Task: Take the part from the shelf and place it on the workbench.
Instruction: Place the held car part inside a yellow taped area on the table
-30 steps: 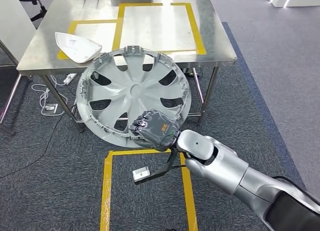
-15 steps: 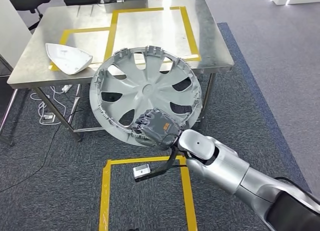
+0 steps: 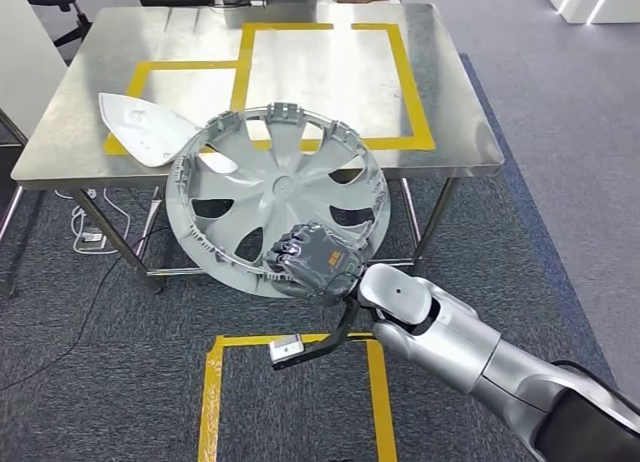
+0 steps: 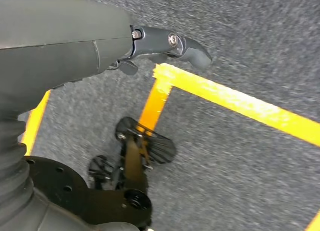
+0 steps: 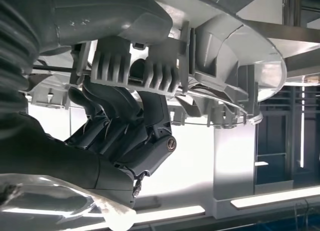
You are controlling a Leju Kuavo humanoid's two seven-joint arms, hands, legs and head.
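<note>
- Hubcap [image 3: 275, 197], a grey plastic wheel cover with spoke cut-outs and clips round its rim, sits in the centre of the head view, tilted, its far edge overlapping the near edge of the steel workbench [image 3: 453, 132]; whether it touches the bench I cannot tell.
- It looks light but broad and thin, so it probably flexes and swings when held at one edge; the rim clips look breakable, and the smooth plastic could slip.
- Best hold, in my judgement, is the rim between clips, or a spoke edge through a cut-out, rather than the clips themselves.
- The right hand [image 3: 313, 260] grips the near rim at lower centre of the head view, fingers curled over the edge; in the right wrist view the fingers [image 5: 113, 103] are wrapped under the ribbed rim.
- The right arm reaches in from the lower right corner, extended forward and to the left, wrist roughly level.
- The left hand [image 4: 166, 43] hangs over grey carpet and yellow floor tape [image 4: 241, 103], holding nothing; a finger lies straight, but how wide the hand stands I cannot tell.
- A white mirror-cover shell [image 3: 143, 127] lies on the bench at upper left, just beside the hubcap's far-left edge.
</note>
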